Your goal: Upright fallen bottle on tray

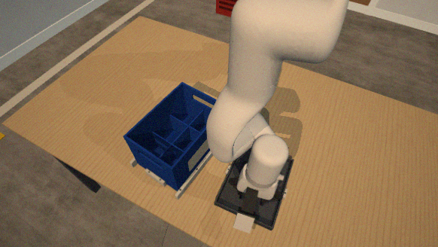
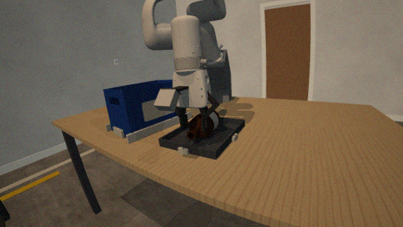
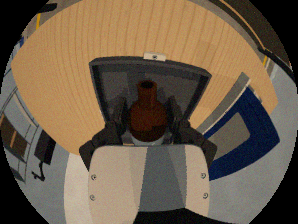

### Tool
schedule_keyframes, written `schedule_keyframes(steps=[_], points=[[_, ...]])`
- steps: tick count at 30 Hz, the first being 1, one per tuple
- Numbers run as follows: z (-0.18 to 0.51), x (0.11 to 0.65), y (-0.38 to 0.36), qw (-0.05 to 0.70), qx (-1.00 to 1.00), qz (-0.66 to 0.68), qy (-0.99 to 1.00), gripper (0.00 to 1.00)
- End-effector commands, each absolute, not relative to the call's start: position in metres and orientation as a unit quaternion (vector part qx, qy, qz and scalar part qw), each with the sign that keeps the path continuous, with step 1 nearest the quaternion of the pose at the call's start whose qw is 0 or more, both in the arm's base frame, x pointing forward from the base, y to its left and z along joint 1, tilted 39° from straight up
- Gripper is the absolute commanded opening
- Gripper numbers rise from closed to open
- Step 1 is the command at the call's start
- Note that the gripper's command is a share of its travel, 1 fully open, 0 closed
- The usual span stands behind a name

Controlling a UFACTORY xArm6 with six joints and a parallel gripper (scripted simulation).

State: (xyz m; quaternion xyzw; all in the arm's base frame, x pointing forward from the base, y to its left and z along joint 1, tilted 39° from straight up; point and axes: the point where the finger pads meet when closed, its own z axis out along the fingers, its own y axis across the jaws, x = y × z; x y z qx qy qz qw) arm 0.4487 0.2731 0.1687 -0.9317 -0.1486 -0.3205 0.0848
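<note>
A brown bottle (image 2: 200, 126) with a pale label lies on its side on the dark tray (image 2: 202, 139). In the wrist view the bottle (image 3: 147, 116) points its neck away from me, toward the tray's far rim (image 3: 150, 68). My gripper (image 2: 194, 124) is low over the tray, open, with one finger on each side of the bottle's body; it also shows in the wrist view (image 3: 148, 131). I cannot tell whether the fingers touch the bottle. In the top view the arm hides the bottle, and only the tray (image 1: 257, 199) shows.
A blue crate (image 1: 171, 135) with inner dividers stands on pale rails just left of the tray; it also shows in the exterior view (image 2: 136, 104). The table's front edge is close to the tray. A red box (image 1: 225, 7) sits on the floor far behind.
</note>
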Motion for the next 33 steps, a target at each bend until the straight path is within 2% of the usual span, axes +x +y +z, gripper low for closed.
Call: schedule_keyframes(steps=[1,33], points=[[0.166,0.452,0.275,0.085,-0.931,-0.323,-0.148,0.65],[0.154,0.461,0.279,0.085,-0.931,-0.323,-0.148,0.65]])
